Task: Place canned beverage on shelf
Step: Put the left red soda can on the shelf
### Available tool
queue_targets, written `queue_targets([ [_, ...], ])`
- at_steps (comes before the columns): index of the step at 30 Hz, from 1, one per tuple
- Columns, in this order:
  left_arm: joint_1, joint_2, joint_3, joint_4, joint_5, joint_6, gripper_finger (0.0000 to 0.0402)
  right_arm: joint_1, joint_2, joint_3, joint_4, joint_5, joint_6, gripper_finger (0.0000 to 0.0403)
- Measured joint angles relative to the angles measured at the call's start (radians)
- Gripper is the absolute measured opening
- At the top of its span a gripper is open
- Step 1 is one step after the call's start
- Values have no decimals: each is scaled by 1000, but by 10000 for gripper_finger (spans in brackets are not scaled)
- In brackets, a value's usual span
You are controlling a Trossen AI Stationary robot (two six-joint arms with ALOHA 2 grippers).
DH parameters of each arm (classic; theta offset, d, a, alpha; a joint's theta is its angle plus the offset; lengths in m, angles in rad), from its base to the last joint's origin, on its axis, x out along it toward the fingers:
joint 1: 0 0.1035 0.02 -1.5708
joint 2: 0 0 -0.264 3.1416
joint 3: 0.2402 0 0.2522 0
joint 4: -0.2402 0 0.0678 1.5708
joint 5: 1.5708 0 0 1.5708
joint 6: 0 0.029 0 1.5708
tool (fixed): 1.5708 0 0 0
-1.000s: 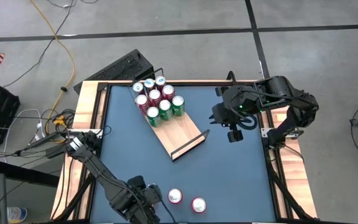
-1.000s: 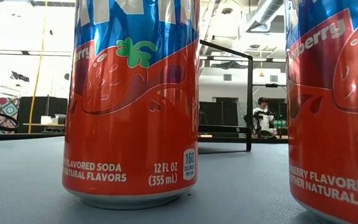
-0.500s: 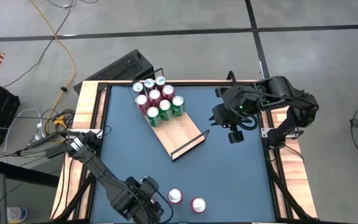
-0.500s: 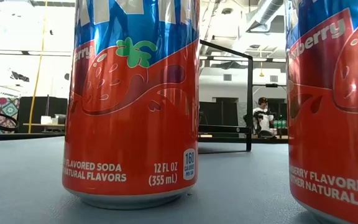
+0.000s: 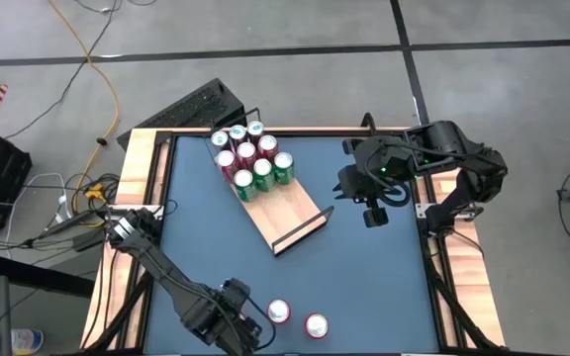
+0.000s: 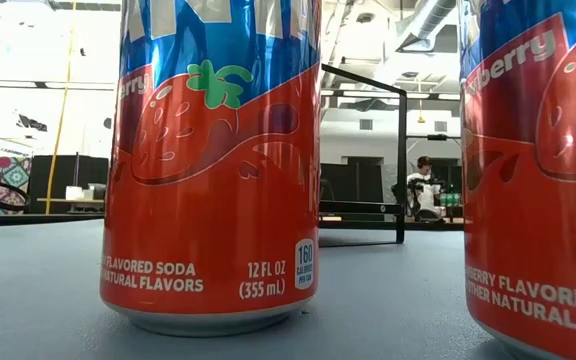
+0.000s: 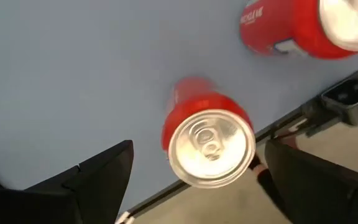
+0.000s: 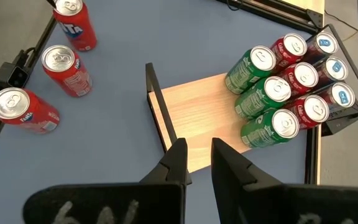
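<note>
Three red soda cans stand on their bases near the table's near edge. Two show in the high view [image 5: 279,312] [image 5: 316,325]; the third [image 7: 210,148] is hidden there under my left gripper [image 5: 242,318]. My left gripper [image 7: 199,149] is open, pointing down, with one finger on either side of that can's top, apart from it. The light-wood shelf [image 5: 287,213] lies slantwise at the table's middle, with several red and green cans [image 5: 253,158] standing on its far end. My right gripper [image 5: 372,214] is slightly open and empty, above the table to the shelf's right.
The shelf's near half [image 8: 204,112] is bare wood, ending in a black rail [image 8: 157,106]. A small black camera block [image 7: 347,99] sits at the near edge beside the cans. A big black box lies beyond the far edge. A person [image 6: 423,185] is far off in the room.
My left gripper has gone a little toward the table's right edge along the near edge, closer to the two cans that show in the high view. The cans and the shelf have stayed put.
</note>
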Motion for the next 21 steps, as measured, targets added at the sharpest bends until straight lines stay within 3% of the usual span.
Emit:
queue_targets([
  [21,24,80,-13,91,75,-47,348,0,-1,-70,1,0,0,59],
])
